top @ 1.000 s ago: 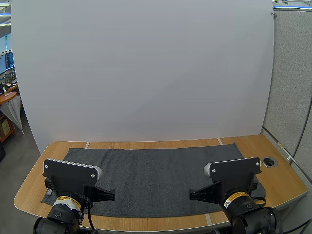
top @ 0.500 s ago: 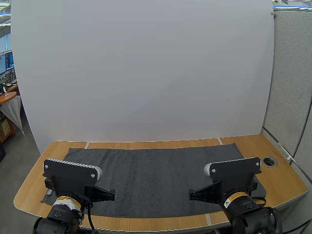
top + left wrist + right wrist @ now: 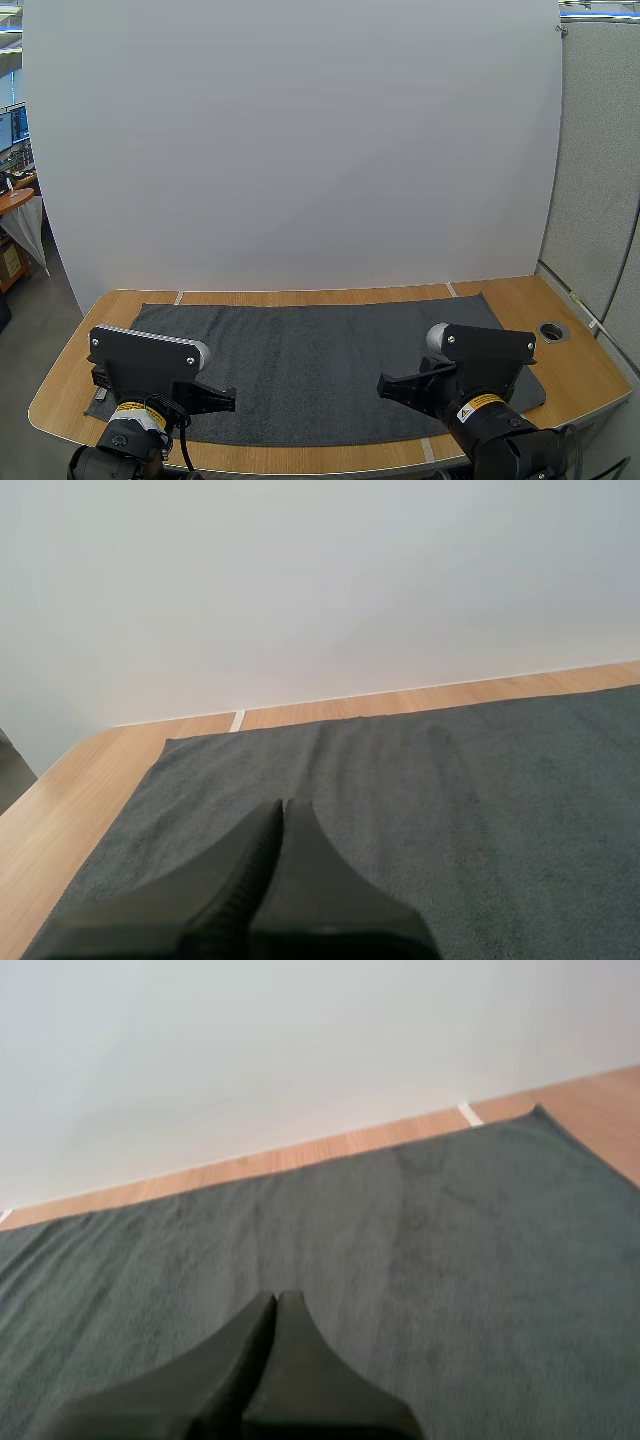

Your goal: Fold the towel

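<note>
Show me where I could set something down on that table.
The table shows bare wood at its left end, at its right end around the round hole, and in a thin strip behind the towel. The towel's middle lies flat and free. The near edge is crowded: the left pincer and right pincer hang there, both shut.

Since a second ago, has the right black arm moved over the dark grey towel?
Yes. The right arm has turned leftward, away from the round table hole, uncovering the towel's near right corner.
</note>
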`<state>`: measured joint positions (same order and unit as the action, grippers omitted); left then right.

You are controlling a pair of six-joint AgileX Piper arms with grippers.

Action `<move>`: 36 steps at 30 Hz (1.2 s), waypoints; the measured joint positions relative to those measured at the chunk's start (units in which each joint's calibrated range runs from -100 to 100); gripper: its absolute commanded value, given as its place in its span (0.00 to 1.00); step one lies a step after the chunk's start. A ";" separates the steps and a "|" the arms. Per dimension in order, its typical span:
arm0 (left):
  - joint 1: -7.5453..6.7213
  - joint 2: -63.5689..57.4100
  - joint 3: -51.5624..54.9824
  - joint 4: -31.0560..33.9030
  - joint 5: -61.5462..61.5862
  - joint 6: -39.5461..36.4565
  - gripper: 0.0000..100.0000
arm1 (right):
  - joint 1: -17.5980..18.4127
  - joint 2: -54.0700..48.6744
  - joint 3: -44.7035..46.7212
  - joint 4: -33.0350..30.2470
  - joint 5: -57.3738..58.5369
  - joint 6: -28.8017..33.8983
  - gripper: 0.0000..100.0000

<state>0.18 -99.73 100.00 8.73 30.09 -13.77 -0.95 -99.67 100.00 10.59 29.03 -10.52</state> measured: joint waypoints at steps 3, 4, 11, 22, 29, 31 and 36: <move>0.00 0.00 0.00 0.00 0.00 0.00 0.01 | 0.00 0.00 0.00 -3.57 -8.26 0.10 0.00; 0.00 0.00 0.00 0.00 0.00 0.00 0.01 | 0.00 0.00 0.00 -4.96 -10.92 0.12 0.00; 0.00 0.00 0.00 0.00 0.00 0.00 0.01 | 0.00 0.00 -3.93 -16.33 -10.20 0.22 0.00; 0.00 0.00 0.00 0.00 -0.18 0.00 0.01 | 0.00 0.02 -24.41 -22.16 6.72 1.34 0.00; 0.00 0.00 0.00 0.00 -0.18 0.00 0.01 | 0.00 8.85 -35.23 -23.37 26.48 3.65 0.00; 0.00 0.00 0.00 0.00 -0.18 0.00 0.01 | 0.00 12.22 -36.81 -24.40 30.53 4.20 0.00; 0.00 0.00 0.00 0.00 -0.18 0.00 0.01 | 0.00 19.67 -37.51 -29.40 36.09 11.50 0.09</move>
<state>0.18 -99.73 100.00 8.73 29.91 -13.77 -0.95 -80.01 62.49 -18.81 65.12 0.98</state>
